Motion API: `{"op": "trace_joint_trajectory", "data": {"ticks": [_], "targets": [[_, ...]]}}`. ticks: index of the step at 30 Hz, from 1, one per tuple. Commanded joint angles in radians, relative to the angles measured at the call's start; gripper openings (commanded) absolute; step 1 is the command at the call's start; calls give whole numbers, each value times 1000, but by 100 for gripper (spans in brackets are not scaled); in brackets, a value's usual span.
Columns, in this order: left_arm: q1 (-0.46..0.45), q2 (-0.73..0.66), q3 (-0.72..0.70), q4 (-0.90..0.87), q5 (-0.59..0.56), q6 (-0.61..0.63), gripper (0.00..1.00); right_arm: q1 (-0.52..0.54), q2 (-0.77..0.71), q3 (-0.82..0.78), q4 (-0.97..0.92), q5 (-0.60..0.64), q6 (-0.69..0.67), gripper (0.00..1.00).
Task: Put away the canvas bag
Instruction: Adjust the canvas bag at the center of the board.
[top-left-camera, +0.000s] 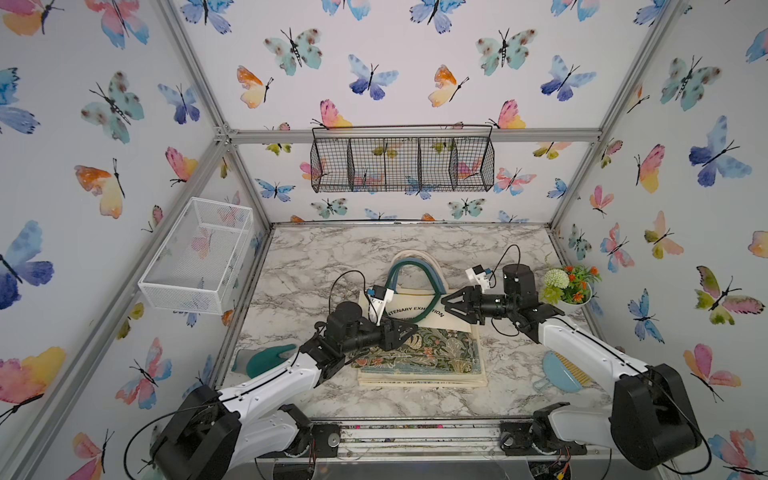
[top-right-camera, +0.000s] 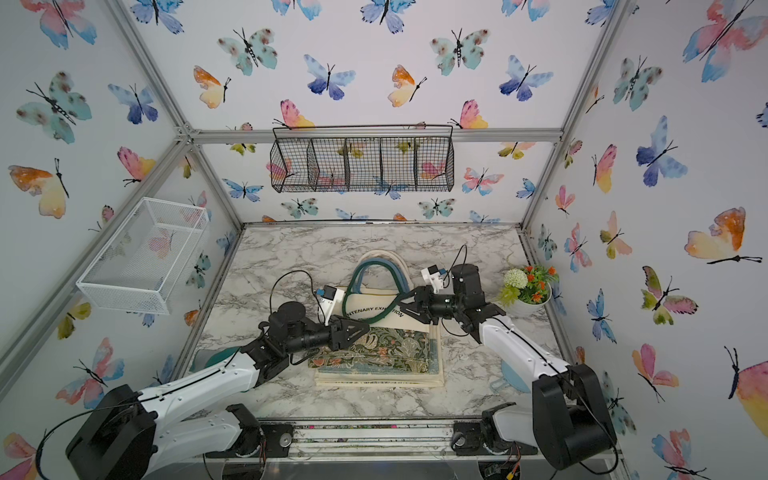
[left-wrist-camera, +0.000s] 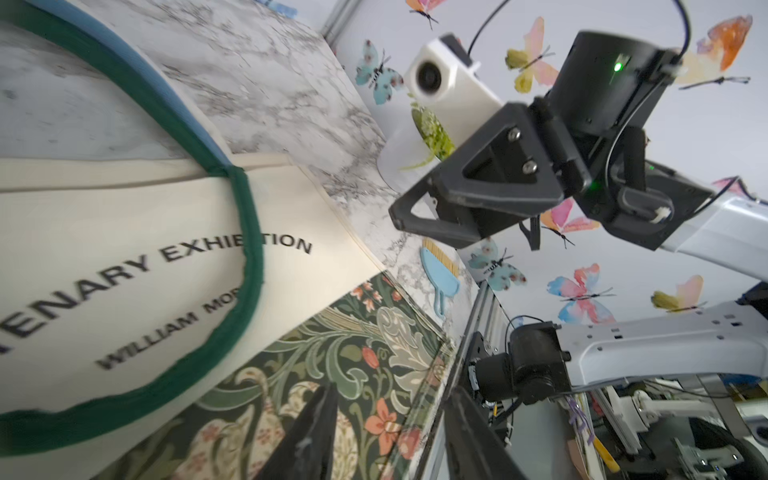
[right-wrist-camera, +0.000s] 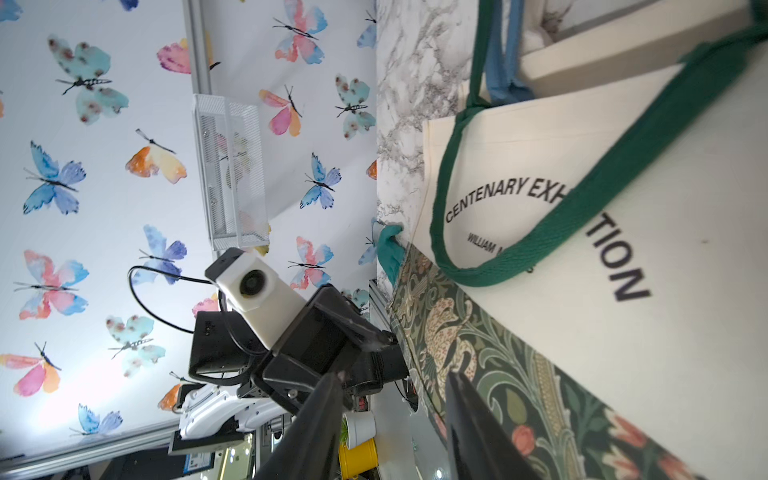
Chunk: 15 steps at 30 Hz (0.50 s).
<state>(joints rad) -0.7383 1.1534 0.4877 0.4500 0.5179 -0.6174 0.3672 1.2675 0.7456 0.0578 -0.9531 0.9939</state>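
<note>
While both my arms reach in over the table (top-left-camera: 316, 257), the bag (top-left-camera: 432, 353) lies flat at its middle, folded, with a cream panel of black lettering laid over a dark floral print. Its handles (top-left-camera: 401, 270) arch toward the far edge, and one green loop (left-wrist-camera: 245, 266) falls back across the lettering. My left gripper (top-left-camera: 413, 330) hangs well above the bag's left part, where the cream meets the print; its jaws stand apart with only the floral cloth showing between them, so it grasps nothing. My right gripper (top-left-camera: 445, 305) points in from the right, its tips well above the bag's far right corner beside the green loop; those jaws are parted too and hold nothing. A teal mitt (top-left-camera: 266, 359) lies at the left edge, a blue brush (top-left-camera: 561, 372) near the front right corner, and a flower pot (top-left-camera: 571, 286) at the right edge. A white basket (top-left-camera: 195, 257) hangs on the left wall and a black wire basket (top-left-camera: 401, 164) on the back wall.
</note>
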Motion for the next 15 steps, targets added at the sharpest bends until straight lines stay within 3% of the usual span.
{"op": "trace_joint_trajectory", "data": {"ticks": [1, 7, 11, 15], "targets": [[-29, 58, -2, 62, -25, 6, 46, 14, -14, -50, 2, -24, -8, 42], [-29, 198, -92, 180, -65, -22, 41, 24, 3, -297, 232, -5, 105, 36], [-19, 343, -125, 303, -44, -15, 40, 25, 31, -362, 292, 18, 117, 36], [-10, 478, -127, 434, 55, -48, 36, 26, 25, -357, 281, 38, 127, 36]]}}
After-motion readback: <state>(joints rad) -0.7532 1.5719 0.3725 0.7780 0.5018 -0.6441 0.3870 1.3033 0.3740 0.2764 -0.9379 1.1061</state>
